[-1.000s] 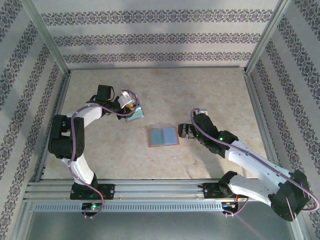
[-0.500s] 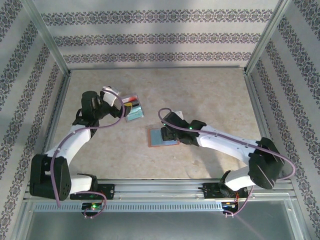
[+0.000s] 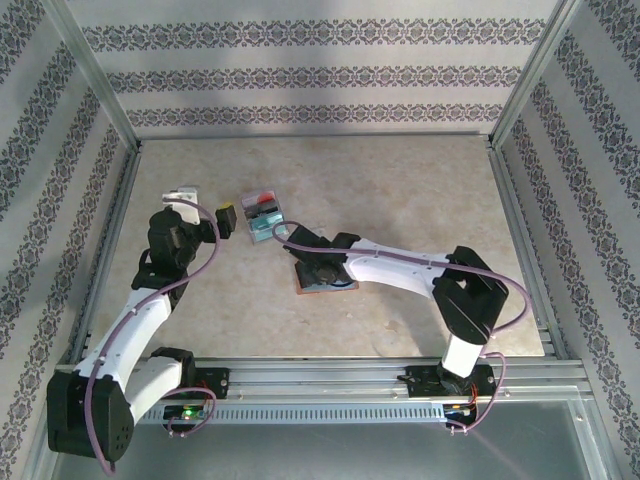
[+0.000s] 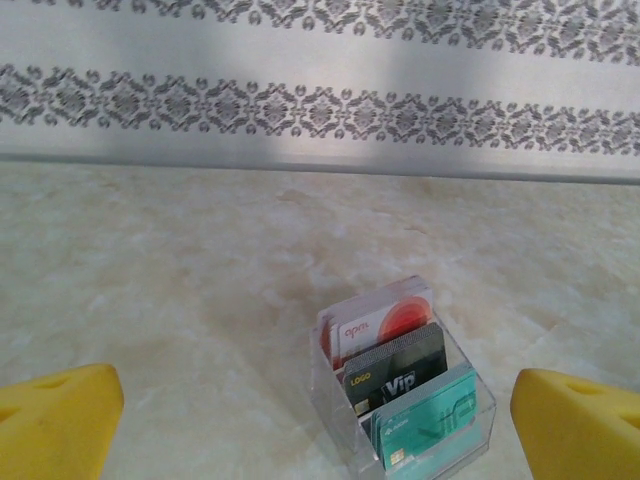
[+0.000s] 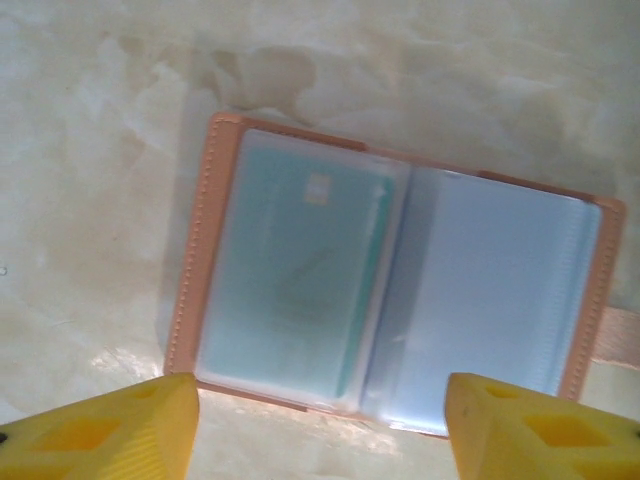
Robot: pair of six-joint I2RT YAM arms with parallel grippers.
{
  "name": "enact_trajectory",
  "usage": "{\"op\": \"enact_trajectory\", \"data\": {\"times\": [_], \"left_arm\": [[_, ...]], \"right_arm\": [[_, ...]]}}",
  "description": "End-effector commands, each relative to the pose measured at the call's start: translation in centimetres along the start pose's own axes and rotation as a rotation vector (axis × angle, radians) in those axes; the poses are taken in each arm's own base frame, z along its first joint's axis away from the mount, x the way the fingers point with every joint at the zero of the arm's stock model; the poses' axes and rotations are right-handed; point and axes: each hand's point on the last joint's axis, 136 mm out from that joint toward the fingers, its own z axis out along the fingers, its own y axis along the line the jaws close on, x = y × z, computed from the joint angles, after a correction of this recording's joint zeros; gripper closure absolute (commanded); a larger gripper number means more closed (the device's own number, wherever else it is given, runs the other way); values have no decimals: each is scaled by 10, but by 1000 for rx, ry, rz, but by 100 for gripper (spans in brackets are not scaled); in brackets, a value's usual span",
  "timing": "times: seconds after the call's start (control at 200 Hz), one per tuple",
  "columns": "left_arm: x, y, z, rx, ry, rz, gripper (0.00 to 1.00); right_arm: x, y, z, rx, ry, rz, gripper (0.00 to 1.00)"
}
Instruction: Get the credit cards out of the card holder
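we hold right gripper point(image 5: 318, 425), jaws apart and empty, over the unfolded card holder point(image 5: 480, 290); next we pinch the teal credit card point(image 5: 290, 270) by its edge. left gripper point(image 4: 320, 410) spread wide, empty.

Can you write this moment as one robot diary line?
left gripper: open, facing card stand | right gripper: open above card holder | card holder: lying open, teal card inside
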Motion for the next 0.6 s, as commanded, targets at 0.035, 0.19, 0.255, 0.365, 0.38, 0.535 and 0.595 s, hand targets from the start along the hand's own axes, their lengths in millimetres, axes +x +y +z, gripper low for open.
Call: {"op": "enact_trajectory", "data": {"times": [0.035, 0.19, 0.255, 0.365, 0.38, 0.535, 0.595], "left_arm": [[16, 13, -5, -64, 41, -83, 1], [18, 14, -4, -66, 52, -90, 1], [19, 13, -4, -63, 56, -90, 1], [21, 13, -3, -59, 63, -90, 1], [21, 13, -2, -59, 64, -90, 1], [24, 13, -2, -63, 70, -89, 1], [24, 14, -2, -65, 70, -87, 1]], "right_arm": [[-1, 10, 10, 16, 35, -40, 37], [2, 9, 26, 54, 66, -50, 37], [4, 8, 32, 69, 81, -52, 36], [6, 4, 39, 88, 98, -46, 36], [6, 4, 40, 90, 99, -45, 36], [9, 5, 47, 86, 118, -49, 34], [11, 7, 49, 78, 126, -52, 34]]}}
